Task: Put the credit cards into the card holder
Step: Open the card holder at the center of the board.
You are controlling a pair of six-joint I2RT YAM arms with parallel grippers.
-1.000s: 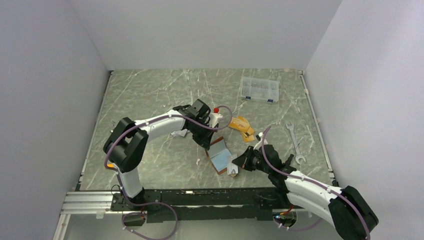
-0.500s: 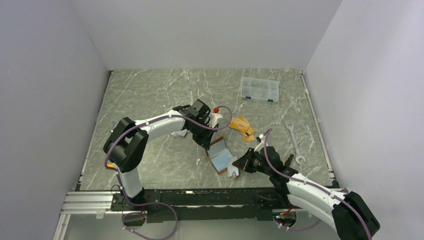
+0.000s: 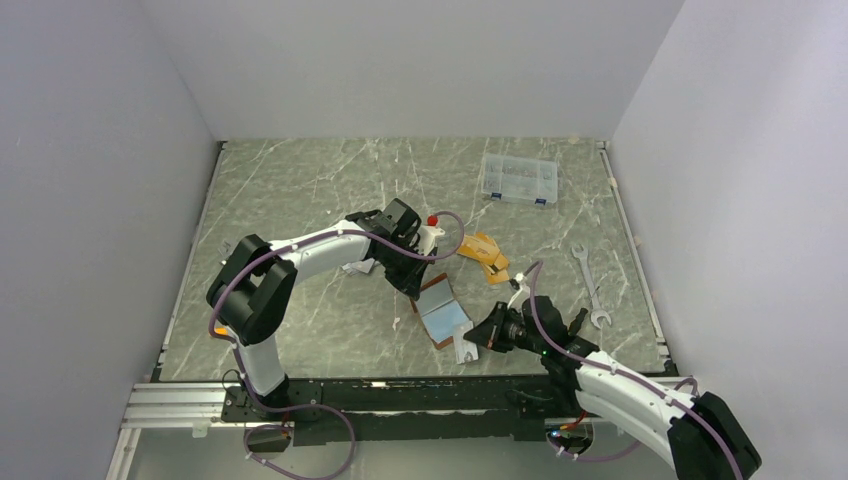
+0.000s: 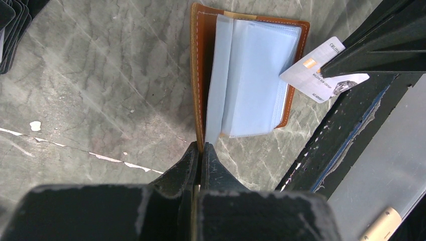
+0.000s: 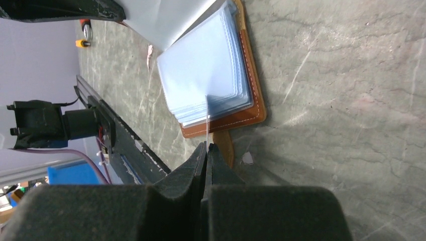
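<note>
The tan-brown card holder (image 3: 441, 313) lies open on the table with its clear sleeves up, and also shows in the left wrist view (image 4: 251, 75) and the right wrist view (image 5: 216, 75). My left gripper (image 4: 200, 148) is shut on the far edge of its leather cover (image 3: 412, 283). My right gripper (image 5: 206, 146) is shut on a silver-grey credit card (image 4: 321, 78), held edge-on just off the holder's near corner (image 3: 465, 346). The orange-gold cards (image 3: 484, 253) lie right of the holder. The black cards (image 4: 10, 25) lie by my left gripper.
A clear plastic compartment box (image 3: 517, 178) stands at the back right. A wrench (image 3: 590, 285) lies behind my right arm. A small red-tipped tool (image 3: 432, 222) sits by my left wrist. The table's black front rail (image 4: 341, 125) runs close to the holder.
My right gripper has shifted a little toward the near edge with the silver card still in it. The left gripper and the holder have not moved.
</note>
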